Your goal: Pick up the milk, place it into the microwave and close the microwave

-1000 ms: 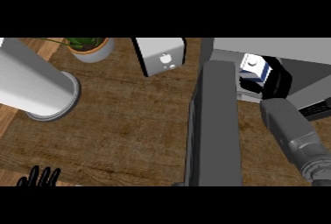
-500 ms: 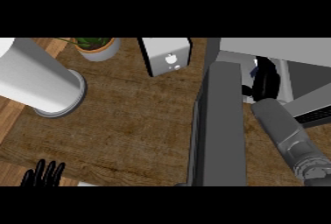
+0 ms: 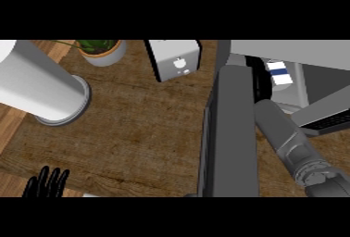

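- Milk (image 3: 279, 74): white carton with a blue band, seen lying on its side inside the microwave (image 3: 294, 48) at far right.
- Microwave door (image 3: 232, 129): swung open, seen edge-on, running from near to far.
- Right hand (image 3: 259, 88): seen as a dark shape between door and milk, largely hidden by the door. Apart or clamped cannot be told.
- Left hand (image 3: 46, 183): noted at the near left edge, fingers straight and spread, nothing held.
- White cylinder (image 3: 34, 83) and potted plant (image 3: 103, 48) recorded far left on the wooden counter (image 3: 137, 129).
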You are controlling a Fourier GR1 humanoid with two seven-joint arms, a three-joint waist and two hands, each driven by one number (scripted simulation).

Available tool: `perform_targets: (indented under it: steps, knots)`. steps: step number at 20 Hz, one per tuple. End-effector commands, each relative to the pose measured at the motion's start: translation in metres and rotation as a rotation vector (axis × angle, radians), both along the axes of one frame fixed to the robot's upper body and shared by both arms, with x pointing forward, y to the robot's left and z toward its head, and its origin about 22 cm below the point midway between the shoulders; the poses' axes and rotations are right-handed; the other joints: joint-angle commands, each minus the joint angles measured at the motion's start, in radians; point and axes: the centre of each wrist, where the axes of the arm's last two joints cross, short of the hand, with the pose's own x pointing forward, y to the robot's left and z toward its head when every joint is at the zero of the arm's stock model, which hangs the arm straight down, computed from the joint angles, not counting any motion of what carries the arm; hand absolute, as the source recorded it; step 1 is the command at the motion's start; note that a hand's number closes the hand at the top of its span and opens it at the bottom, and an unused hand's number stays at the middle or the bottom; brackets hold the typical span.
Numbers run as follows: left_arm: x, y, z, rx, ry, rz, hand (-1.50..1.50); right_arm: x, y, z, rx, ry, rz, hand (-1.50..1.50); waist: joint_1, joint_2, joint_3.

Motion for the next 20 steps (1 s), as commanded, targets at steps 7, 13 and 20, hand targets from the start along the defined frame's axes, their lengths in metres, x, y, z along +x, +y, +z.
perform_targets:
  steps: [7,13,20]
  knots:
    - [-0.009,-0.002,-0.001,-0.014,0.000,0.021,-1.50,0.001,0.021,0.002,0.296,-0.017,0.146,-1.50,-0.045,-0.018,0.002]
    - [-0.009,0.005,0.001,0.002,-0.002,0.012,-1.50,-0.009,0.008,-0.013,0.470,0.001,0.222,-1.50,-0.075,-0.027,0.000]
    - [-0.013,-0.007,-0.005,-0.010,0.005,0.037,-1.50,-0.050,-0.013,-0.063,0.608,0.010,0.311,-1.50,-0.118,-0.042,-0.002]
